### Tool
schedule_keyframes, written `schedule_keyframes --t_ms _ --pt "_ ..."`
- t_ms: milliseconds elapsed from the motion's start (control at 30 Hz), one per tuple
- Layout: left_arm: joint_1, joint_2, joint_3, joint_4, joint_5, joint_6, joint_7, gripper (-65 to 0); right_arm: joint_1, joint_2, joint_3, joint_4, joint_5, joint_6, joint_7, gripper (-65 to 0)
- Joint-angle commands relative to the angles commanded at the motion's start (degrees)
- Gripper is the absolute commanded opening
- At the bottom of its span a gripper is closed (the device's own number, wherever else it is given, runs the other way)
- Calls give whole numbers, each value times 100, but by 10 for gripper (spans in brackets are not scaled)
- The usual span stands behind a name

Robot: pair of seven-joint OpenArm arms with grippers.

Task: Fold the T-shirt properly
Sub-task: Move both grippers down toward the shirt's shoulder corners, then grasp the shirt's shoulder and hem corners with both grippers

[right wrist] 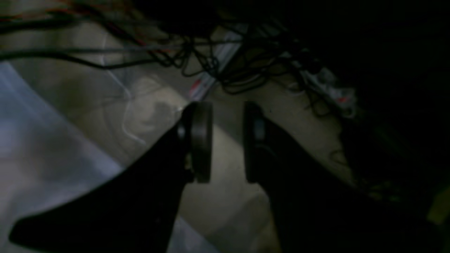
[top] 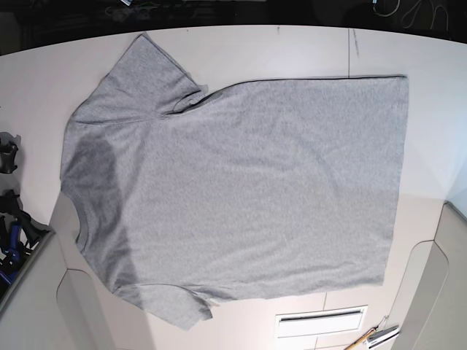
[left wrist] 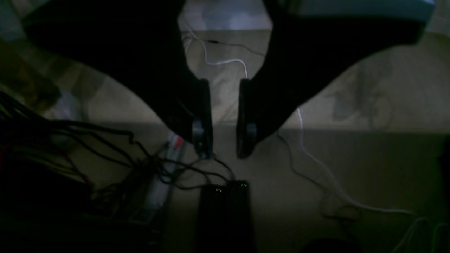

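A large light heather-grey short-sleeved cotton T-shirt (top: 241, 193) lies spread flat, plain side up, on a pale white table (top: 292, 47), with its collar toward the left and its hem toward the right. One sleeve points to the far edge, the other to the near edge.

Neither arm appears in the base view. In the dim wrist views, the left gripper (left wrist: 225, 140) and the right gripper (right wrist: 226, 140) each hang with fingers parted, grasping nothing, over a beige floor strewn with dark cables (right wrist: 211, 59) — well away from the cloth.

The first fold likely goes best with both grippers pinching matching corners along one long edge and lifting evenly, so the fabric does not skew. Any lettering is hidden underneath.
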Motion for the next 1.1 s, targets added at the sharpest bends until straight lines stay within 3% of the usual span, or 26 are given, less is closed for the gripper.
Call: schedule_keyframes --t_ms 133,233,400,500,567,633,767,833,900,967,1100 --pt "614 2 -627 975 -647 -417 164 -486 -697 55 1172 1167 898 527 -417 -499" --pt "922 2 -1202 1558 -1016 -417 481 -486 -1047 55 1967 1941 1729 682 -765 -499" --pt "1355 2 -2122 2304 -1679 -417 813 -479 -1150 52 2894 2811 2859 682 -1414 -499" --pt "1460 -2 -2527 2636 -1985 -417 852 -387 -1080 39 3331 2933 3257 678 -1421 -498" --pt "1419 -22 -2730 2806 -2312 -417 848 -315 -927 -20 3523 2909 3239 654 -1436 -498" --pt "1412 -122 -2802 2983 -2645 -417 848 -299 -686 -109 3646 2828 3241 581 -1464 -488" --pt "1410 -273 -2800 3377 -2699 -417 855 -299 -197 -306 3689 2474 3248 284 -1569 -350" --pt "1390 -367 -2800 3484 -2699 -417 857 -253 17 -402 3687 2177 3289 203 -1587 -339" --pt "1233 -483 -2800 3486 -2667 -417 931 -211 245 -479 3685 1832 3344 208 -1628 -339" --pt "981 -603 -2800 3484 -2629 -321 1099 -211 470 -564 3683 1502 3458 227 -1755 -339" --pt "435 -852 -2798 3477 -2634 -153 1239 -211 791 -763 3674 1084 3698 439 -2037 -339"
